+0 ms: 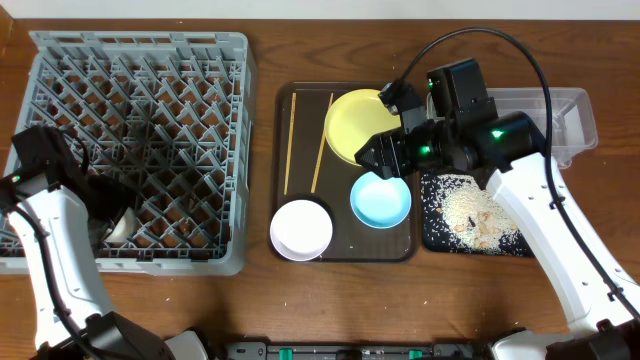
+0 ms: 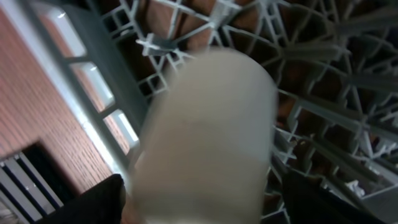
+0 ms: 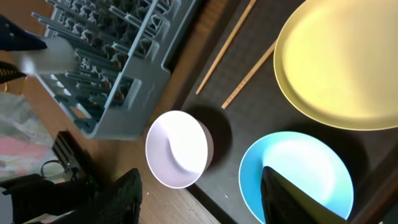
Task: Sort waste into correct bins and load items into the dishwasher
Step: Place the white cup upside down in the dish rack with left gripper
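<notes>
**Cup at the rack's near side, right claw spread over the bowls**

The left claw (image 2: 202,190) is down at the middle of the dish rack's near side. The small white cup (image 2: 208,124) sits between its two dark fingers (image 2: 99,202). The wrist view is badly blurred there, so I cannot tell whether the fingers pinch the cup or stand just off it. From above, the cup shows as a white shape among the pegs, close to the rack's front wall, about midway along it.

The right claw (image 3: 200,180) is spread wide with nothing between its fingers. It hangs over the brown tray (image 1: 282,150), above the near edge of the yellow plate (image 1: 350,125). Its wrist camera looks down on the white bowl (image 1: 301,229) and the blue bowl (image 1: 380,200), one near each finger.

Both bowls stand upright and empty. The blue bowl is just on the near side of the plate. The white bowl is at the tray's near left corner, overlapping its rim. Two chopsticks (image 1: 290,140) lie on the left part of the tray, apart from each other, one straight and one slanted toward the plate.

Right of the brown tray, a black tray (image 1: 432,235) holds the rice scraps (image 1: 475,215). The clear tub (image 1: 570,115) lies beyond it, partly hidden by the right arm.
</notes>
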Controlling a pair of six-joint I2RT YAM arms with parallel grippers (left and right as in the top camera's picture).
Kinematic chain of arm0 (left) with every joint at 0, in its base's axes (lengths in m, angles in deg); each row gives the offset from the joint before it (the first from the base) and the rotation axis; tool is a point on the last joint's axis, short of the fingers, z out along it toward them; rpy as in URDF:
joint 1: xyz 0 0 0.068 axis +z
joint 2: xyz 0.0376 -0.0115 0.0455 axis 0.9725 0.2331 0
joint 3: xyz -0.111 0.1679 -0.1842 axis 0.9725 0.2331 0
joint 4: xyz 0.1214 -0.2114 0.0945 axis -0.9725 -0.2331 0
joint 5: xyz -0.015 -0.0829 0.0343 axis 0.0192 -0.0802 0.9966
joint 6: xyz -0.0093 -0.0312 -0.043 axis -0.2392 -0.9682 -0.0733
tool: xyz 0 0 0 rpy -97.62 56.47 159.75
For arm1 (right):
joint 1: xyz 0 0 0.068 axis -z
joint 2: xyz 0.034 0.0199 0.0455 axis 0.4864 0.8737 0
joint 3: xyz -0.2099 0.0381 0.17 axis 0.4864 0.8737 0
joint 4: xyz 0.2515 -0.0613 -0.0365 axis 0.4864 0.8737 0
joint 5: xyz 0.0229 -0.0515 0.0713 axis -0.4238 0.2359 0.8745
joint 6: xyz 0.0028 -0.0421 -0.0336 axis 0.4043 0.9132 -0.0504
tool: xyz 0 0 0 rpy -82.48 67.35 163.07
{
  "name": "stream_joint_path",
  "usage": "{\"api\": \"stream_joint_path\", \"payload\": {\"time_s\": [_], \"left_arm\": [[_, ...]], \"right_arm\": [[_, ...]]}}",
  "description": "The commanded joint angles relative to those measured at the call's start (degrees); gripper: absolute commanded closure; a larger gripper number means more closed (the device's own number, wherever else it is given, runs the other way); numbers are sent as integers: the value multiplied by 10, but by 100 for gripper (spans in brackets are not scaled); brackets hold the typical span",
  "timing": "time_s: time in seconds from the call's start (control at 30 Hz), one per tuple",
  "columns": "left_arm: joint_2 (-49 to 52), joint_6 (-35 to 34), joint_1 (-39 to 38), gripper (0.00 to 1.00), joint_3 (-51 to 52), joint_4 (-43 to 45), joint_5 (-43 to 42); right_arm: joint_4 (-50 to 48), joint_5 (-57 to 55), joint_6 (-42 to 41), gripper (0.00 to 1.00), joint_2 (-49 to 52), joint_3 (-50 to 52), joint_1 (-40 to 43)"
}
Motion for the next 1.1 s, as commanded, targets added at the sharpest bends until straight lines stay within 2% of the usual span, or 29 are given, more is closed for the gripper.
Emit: {"api": "stream_joint_path", "payload": {"time_s": [0.0, 0.13, 0.27, 0.57, 0.6, 0.73, 0.8, 0.87, 1.07], "left_arm": [[-1, -12, 21, 17, -3, -4, -3], [-1, -11, 43, 12, -3, -8, -16], [-3, 38, 52, 11, -16, -7, -110], [-42, 69, 46, 12, -38, -13, -120], [-48, 83, 41, 15, -38, -13, -124], [-69, 101, 4, 52, -38, -22, -110], [-70, 96, -15, 64, -38, -32, -93], [-67, 70, -26, 68, -30, -41, -64], [-54, 36, -24, 68, -4, -26, -24]], "right_arm": [[1, -9, 4, 41, -7, 0, -8], [3, -20, 3, 41, -7, 0, -8], [1, -19, 4, 41, -7, 0, -8], [3, -19, 2, 40, -7, 0, -8], [3, -19, 2, 40, -7, 0, -8], [2, -19, 2, 39, -7, 0, -8], [2, -19, 2, 39, -7, 0, -8], [2, -19, 2, 39, -7, 0, -8], [7, -19, 2, 39, -7, 0, -8]]}}
